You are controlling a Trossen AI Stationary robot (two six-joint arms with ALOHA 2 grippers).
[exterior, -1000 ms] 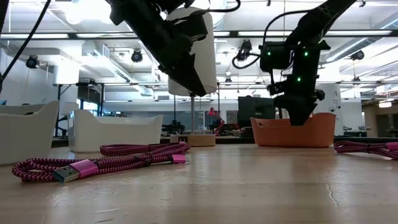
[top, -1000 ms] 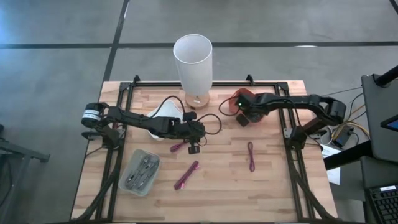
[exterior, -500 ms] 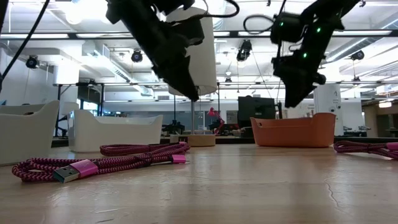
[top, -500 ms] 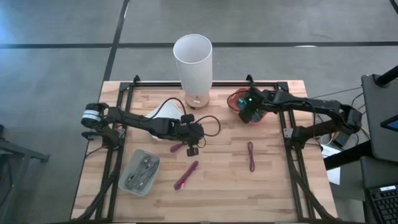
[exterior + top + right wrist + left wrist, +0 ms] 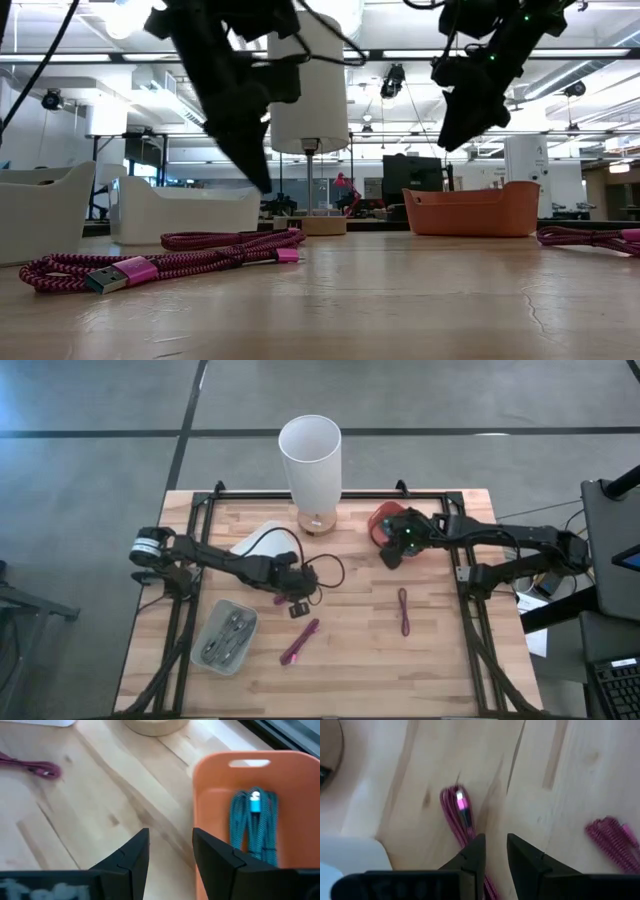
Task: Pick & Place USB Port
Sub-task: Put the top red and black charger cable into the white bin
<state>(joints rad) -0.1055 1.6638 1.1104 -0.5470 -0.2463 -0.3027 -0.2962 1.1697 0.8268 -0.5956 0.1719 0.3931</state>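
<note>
A coiled pink USB cable (image 5: 281, 598) lies flat on the wooden table, with my left gripper (image 5: 296, 603) just above it, pointing steeply down. In the left wrist view the open fingers (image 5: 495, 855) stand beside the cable (image 5: 458, 812), nothing between them. In the low view this gripper (image 5: 258, 178) hangs clear of the cable (image 5: 235, 240). My right gripper (image 5: 392, 556) hovers open and empty at the near side of the orange bin (image 5: 383, 520). A coiled teal cable (image 5: 254, 822) lies inside the bin (image 5: 220, 775).
Two more pink cables lie on the table, one near the middle (image 5: 300, 642) and one to the right (image 5: 403, 610). A clear tray (image 5: 225, 637) sits at the near left, a white bin (image 5: 258, 540) behind the left arm, and a tall white cylinder (image 5: 310, 455) at the far edge.
My right gripper has risen out of the orange bin and turned. My left gripper has sunk and shifted a little toward the table's left, over the pink cable, rolling as it went.
</note>
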